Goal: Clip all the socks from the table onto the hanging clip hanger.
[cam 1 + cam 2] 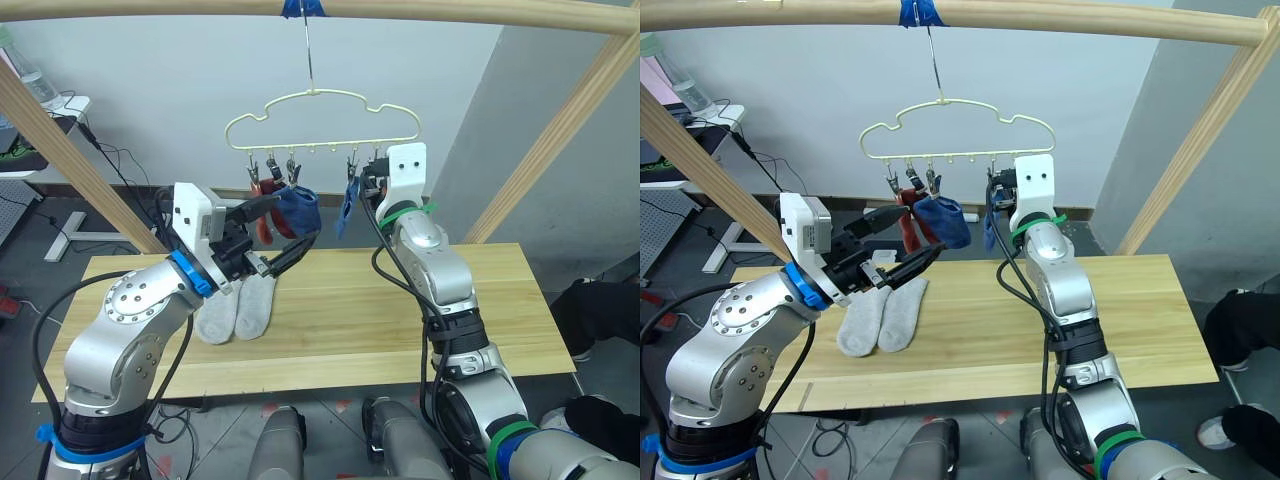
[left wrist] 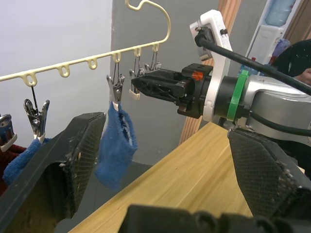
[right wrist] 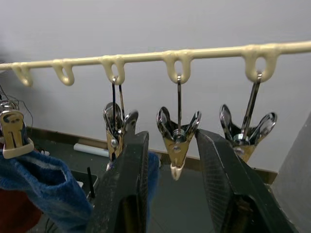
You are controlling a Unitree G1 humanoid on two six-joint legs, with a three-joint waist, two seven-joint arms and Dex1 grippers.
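Observation:
The pale yellow-green clip hanger (image 1: 320, 118) hangs by its hook from the top pole. Two rust red socks (image 1: 262, 222), a blue sock (image 1: 300, 208) and a second blue sock (image 1: 344, 212) hang from its clips. Two light grey socks (image 1: 218, 315) (image 1: 255, 305) lie side by side on the left of the table (image 1: 400, 310). My left gripper (image 1: 285, 232) is open and empty, raised just below the first blue sock. My right gripper (image 3: 172, 138) is up at the hanger's right side, open, with one finger on each side of an empty metal clip (image 3: 178, 145).
Slanted wooden frame poles rise at the left (image 1: 70, 160) and right (image 1: 560, 140) of the table, joined by a top pole (image 1: 450, 12). Cables lie on the floor at the back left. A person's dark-clothed legs are by the table's right end.

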